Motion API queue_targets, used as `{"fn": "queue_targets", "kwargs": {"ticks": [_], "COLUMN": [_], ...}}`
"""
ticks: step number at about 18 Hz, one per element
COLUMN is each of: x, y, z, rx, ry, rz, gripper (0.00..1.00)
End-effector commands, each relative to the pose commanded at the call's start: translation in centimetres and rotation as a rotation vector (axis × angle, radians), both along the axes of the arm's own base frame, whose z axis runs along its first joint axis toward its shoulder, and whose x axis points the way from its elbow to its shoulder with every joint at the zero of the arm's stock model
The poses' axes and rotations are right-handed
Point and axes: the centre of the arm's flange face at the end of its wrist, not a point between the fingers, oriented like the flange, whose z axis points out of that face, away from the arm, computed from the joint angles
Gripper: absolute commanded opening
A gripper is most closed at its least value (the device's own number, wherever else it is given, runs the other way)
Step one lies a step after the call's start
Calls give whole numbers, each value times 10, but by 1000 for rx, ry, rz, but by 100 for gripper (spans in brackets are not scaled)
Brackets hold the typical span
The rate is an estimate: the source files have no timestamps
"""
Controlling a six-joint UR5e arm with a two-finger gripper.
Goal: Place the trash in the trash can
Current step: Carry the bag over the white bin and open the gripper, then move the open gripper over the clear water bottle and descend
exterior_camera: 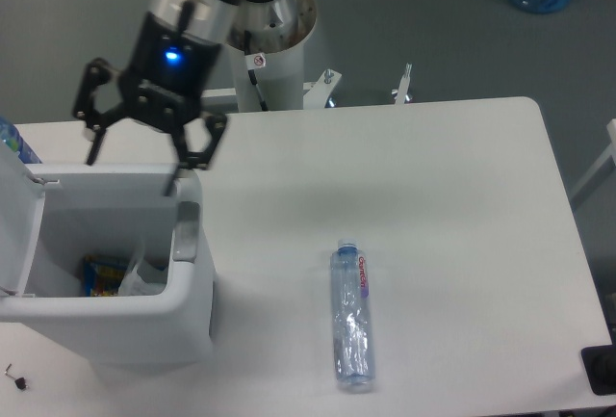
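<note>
— Black metal, that claw (133, 165): its two fingers hang spread wide with nothing between them, right over the back rim of the trash can (106, 325). A blue light glows on the wrist above.

— What's inside the can?

— Hard to say. Something clear and crumpled (141, 277) lies against the right wall, maybe the wrapper, beside a blue and yellow packet (99, 273); the front wall hides the rest. The white lid (17, 229) stands up on the left, cut off by the frame.

— And the bottle?

— The water bottle (351, 316) lies flat on the white table (462, 215), well apart from the can, cap pointing away, red-blue label near the neck, body clear and dented. Open tabletop surrounds it; its base is near the front edge.
</note>
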Motion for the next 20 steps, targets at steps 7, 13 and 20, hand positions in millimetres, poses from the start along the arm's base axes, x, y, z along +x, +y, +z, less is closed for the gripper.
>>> {"fn": "queue_targets", "kwargs": {"ticks": [7, 13, 20], "x": [-95, -147, -181], "y": [-26, -7, 19], "z": [-25, -81, -171], "rx": [-115, -225, -316], "ry": [53, 86, 49], "rz": [208, 261, 163], "gripper": [100, 100, 100]}}
